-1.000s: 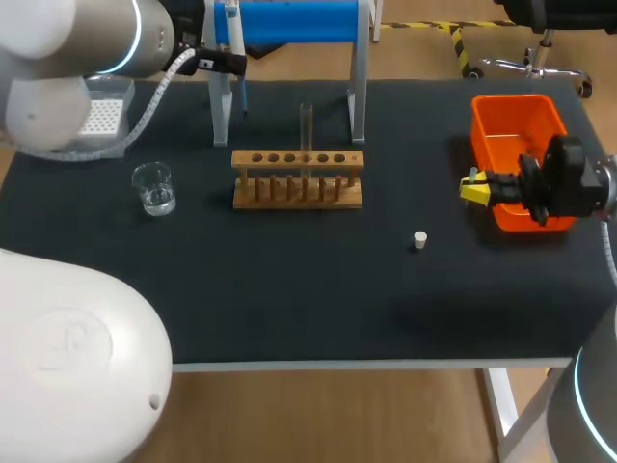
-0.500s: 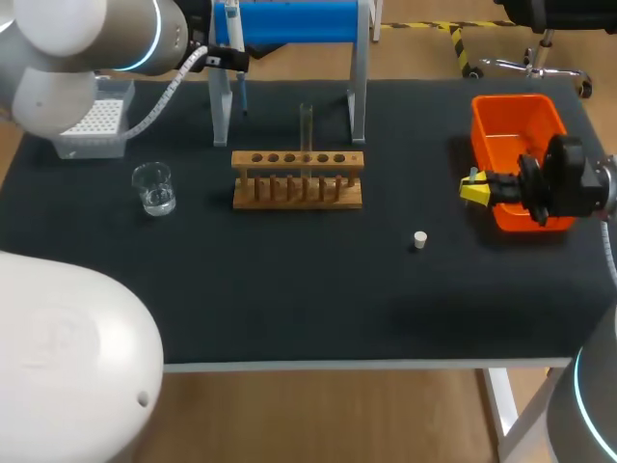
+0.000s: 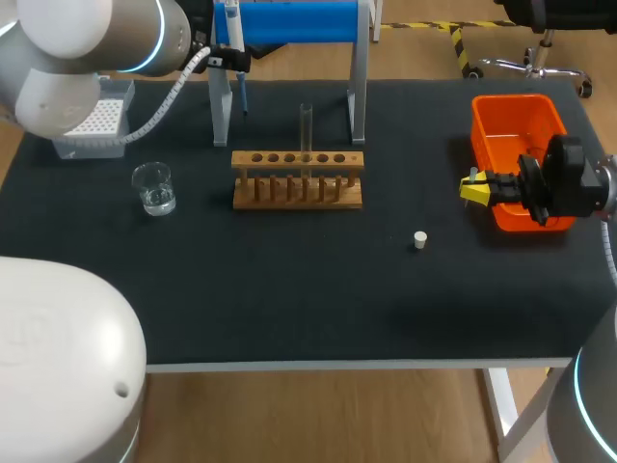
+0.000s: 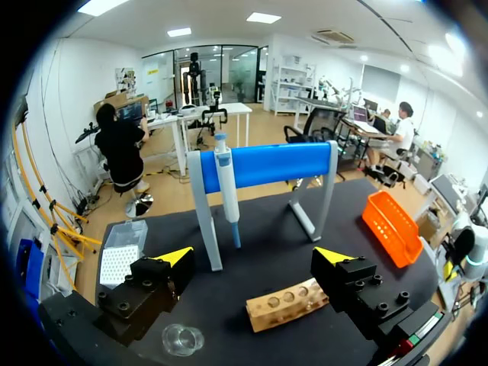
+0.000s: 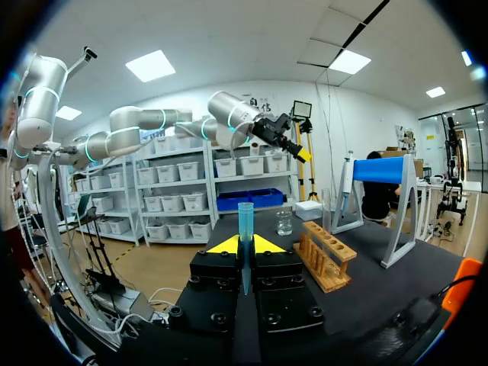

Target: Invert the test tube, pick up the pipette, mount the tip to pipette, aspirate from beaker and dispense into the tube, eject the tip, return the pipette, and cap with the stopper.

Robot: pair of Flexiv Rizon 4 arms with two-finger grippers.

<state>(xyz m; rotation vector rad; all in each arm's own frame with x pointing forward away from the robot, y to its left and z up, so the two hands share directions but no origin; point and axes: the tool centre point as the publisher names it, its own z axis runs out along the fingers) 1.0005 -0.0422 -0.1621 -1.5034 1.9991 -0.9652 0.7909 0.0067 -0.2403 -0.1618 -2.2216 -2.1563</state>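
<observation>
The blue and white pipette (image 4: 226, 187) hangs on the blue-barred stand (image 3: 289, 21), straight ahead of my left gripper (image 4: 255, 257), which is open and empty. In the head view that gripper (image 3: 229, 61) is at the stand's left post, close to the pipette (image 3: 234, 39). A clear test tube (image 3: 307, 128) stands upright in the wooden rack (image 3: 297, 179). The beaker (image 3: 154, 188) sits left of the rack, and the white stopper (image 3: 420, 239) lies right of it. My right gripper (image 3: 471, 188) hovers at the orange bin's near left edge, shut on a blue pipette tip (image 5: 245, 229).
A white tip box (image 3: 99, 118) sits at the back left corner. The orange bin (image 3: 516, 125) stands at the right, under my right wrist. Open black mat stretches between the rack and the table's front edge.
My left arm has swung a little to the right, bringing its gripper closer to the hanging pipette. The right arm and the pipette tip have not moved.
</observation>
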